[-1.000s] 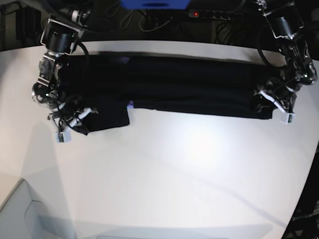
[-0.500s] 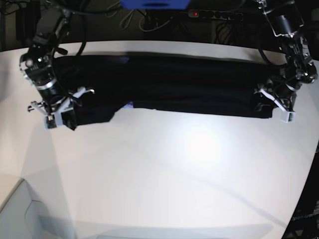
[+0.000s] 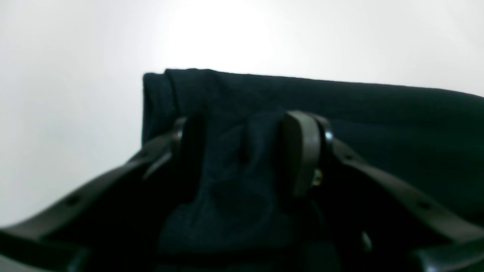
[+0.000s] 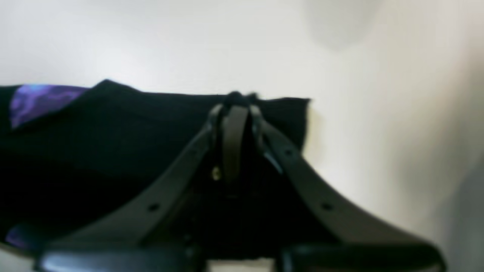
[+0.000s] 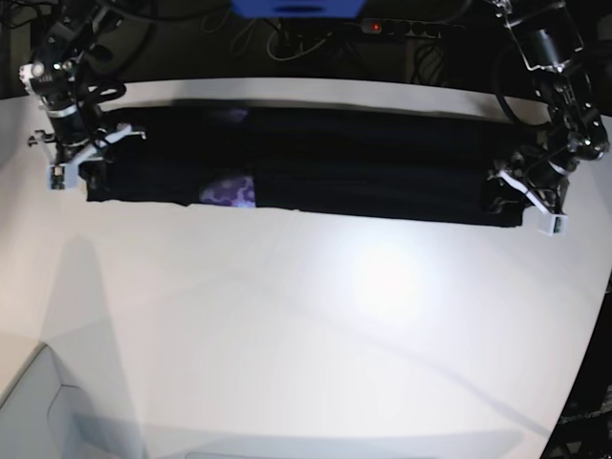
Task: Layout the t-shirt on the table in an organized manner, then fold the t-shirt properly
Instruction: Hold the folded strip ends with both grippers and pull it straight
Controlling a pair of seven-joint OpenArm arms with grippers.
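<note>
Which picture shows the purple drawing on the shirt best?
The right wrist view: the purple print looks big and bright at the shirt's edge. The base view shows only a small purple patch on the long black shirt. The left wrist view shows just black cloth, no purple.

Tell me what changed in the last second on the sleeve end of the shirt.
The right hand, shut on the t-shirt, swung that end outward and back across the table, straightening it and baring purple print. The left hand stayed part open, unmoved.

One black t-shirt (image 5: 344,163), one white table (image 5: 316,325), and two pincers: left (image 5: 524,203), right (image 5: 75,164).
</note>
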